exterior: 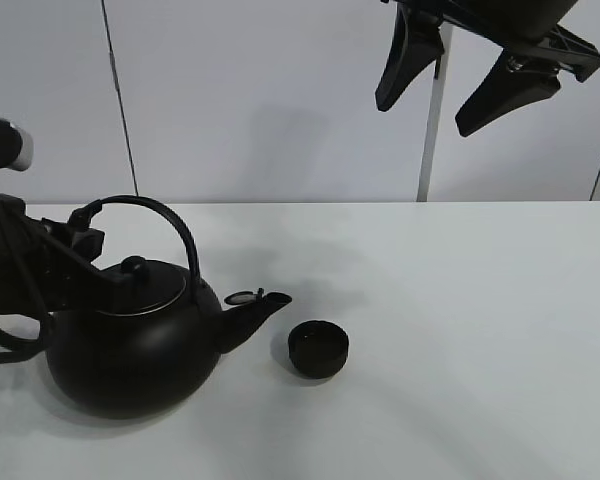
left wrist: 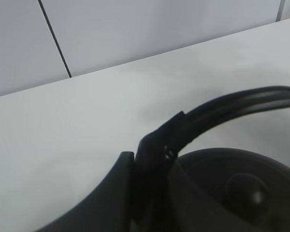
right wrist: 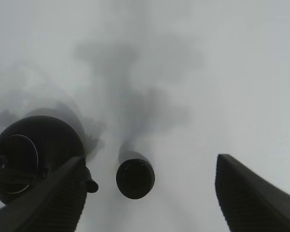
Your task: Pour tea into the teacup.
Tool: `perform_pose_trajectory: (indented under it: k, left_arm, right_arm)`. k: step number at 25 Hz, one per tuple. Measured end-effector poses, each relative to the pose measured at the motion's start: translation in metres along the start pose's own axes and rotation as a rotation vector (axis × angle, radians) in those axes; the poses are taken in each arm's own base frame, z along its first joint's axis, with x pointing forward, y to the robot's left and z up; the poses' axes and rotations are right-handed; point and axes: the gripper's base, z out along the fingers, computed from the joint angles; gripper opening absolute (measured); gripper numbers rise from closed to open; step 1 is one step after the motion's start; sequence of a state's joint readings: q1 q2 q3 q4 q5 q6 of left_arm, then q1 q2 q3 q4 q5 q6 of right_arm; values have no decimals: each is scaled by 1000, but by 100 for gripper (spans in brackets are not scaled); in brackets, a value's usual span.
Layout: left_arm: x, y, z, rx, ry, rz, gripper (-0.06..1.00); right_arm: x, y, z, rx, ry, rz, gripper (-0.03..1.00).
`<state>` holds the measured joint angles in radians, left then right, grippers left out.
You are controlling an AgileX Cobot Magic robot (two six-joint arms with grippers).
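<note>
The big round black kettle with an arched handle sits on the white table at the left, its spout pointing right towards the teacup. The teacup is a small matte black bowl just right of the spout, upright and apart from it. My left gripper is shut on the handle's left end; in the left wrist view its fingers clamp the handle above the lid. My right gripper hangs open and empty high above the table; its view shows the teacup and the kettle far below.
The white table runs out to the right of the teacup and in front of it. A pale panelled wall stands behind the table's back edge.
</note>
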<state>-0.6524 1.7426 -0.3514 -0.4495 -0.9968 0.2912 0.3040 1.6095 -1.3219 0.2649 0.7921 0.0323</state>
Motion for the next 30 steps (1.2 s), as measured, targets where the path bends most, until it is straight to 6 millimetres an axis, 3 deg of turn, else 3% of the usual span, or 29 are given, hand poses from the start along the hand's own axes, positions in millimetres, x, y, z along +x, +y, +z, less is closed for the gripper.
perform_pose_trajectory:
  k: [5, 12, 17, 24, 30]
  left_arm:
    - [1, 0, 0, 1, 7, -27, 11]
    - [-5, 0, 0, 2, -26, -65, 29]
    - [-3, 0, -2, 5, -23, -61, 31]
    - [9, 2, -19, 53, -45, -75, 32]
    - [7, 7, -49, 126, -89, -167, 32]
  right_arm:
    - [0, 0, 0, 0, 1, 0, 51]
    - [0, 0, 0, 0, 2, 0, 51]
    - [0, 0, 0, 0, 2, 0, 51]
    - [0, 0, 0, 0, 2, 0, 51]
    - [0, 0, 0, 0, 2, 0, 51]
